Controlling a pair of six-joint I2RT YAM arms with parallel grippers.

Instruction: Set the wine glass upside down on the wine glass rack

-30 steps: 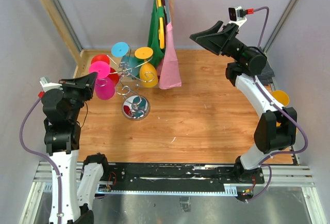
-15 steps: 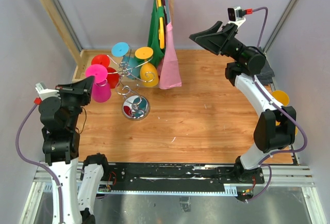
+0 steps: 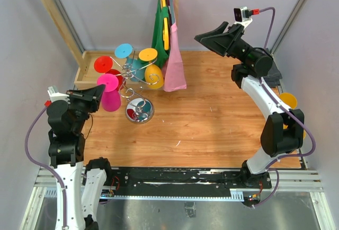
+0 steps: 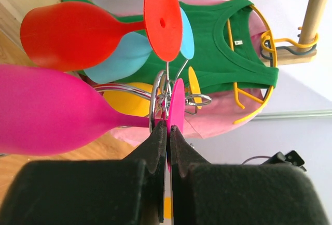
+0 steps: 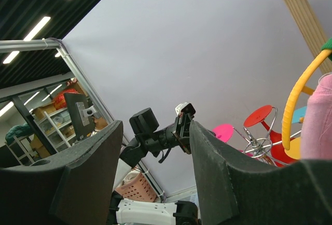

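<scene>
The chrome wine glass rack (image 3: 139, 109) stands left of centre on its mirror-like round base, with red (image 3: 104, 64), blue (image 3: 124, 50) and yellow (image 3: 153, 76) glasses hanging on its arms. My left gripper (image 3: 99, 91) is shut on the foot disc of the pink wine glass (image 3: 110, 98), which hangs bowl-down at the rack's left side. In the left wrist view the gripper (image 4: 169, 129) pinches the pink foot (image 4: 177, 103), and the stem lies by a chrome loop (image 4: 158, 87). My right gripper (image 3: 204, 37) is open, empty, and raised high at the back right.
A wooden clothes rail frame (image 3: 55, 12) at the back carries green and pink garments (image 3: 172, 60) on yellow hangers just right of the rack. A wooden tray (image 3: 85, 73) sits behind the rack. A yellow object (image 3: 288, 101) lies at the right edge.
My left arm has shifted the pink glass a little nearer and to the right, closer to the rack's stem. The red glass's foot now shows clear of it. The right arm has not moved.
</scene>
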